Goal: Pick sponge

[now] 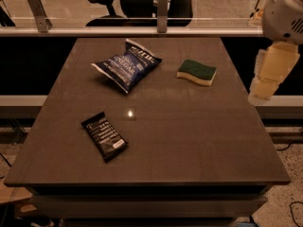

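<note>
sponge (197,72): flat on bench (189,141), near its right edge
end effector (267,82): just off that edge; it's open and empty
chip bag (127,65): left of sponge, apart

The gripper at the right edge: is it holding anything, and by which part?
Nothing is held. The gripper hangs beyond the right edge of the table, apart from the sponge, which lies untouched on the tabletop.
</note>
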{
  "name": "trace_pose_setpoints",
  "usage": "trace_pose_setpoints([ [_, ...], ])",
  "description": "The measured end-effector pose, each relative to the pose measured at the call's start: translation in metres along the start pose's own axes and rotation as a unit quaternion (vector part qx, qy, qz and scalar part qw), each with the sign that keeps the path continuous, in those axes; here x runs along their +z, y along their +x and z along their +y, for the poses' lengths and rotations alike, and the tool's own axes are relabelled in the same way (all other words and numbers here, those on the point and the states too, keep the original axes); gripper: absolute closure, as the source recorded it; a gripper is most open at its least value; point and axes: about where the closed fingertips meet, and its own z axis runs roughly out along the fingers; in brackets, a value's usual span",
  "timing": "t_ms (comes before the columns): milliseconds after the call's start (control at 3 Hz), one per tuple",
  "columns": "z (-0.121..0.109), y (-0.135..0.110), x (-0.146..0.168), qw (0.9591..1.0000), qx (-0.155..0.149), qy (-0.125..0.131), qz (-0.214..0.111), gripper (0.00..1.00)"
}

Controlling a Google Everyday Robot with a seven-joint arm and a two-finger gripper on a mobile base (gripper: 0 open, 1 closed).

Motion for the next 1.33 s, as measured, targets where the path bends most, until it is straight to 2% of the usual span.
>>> trace_pose_setpoints([
  [667, -0.054, -0.031, 0.018, 0.9994, -0.014, 0.006, 0.030, 0.00],
  [1000, -0.081, -0.046, 0.037, 0.9998, -0.001, 0.005, 0.021, 0.00],
  [1333, -0.102, -0.056, 0.058, 0.9992, 0.034, 0.005, -0.017, 0.00],
])
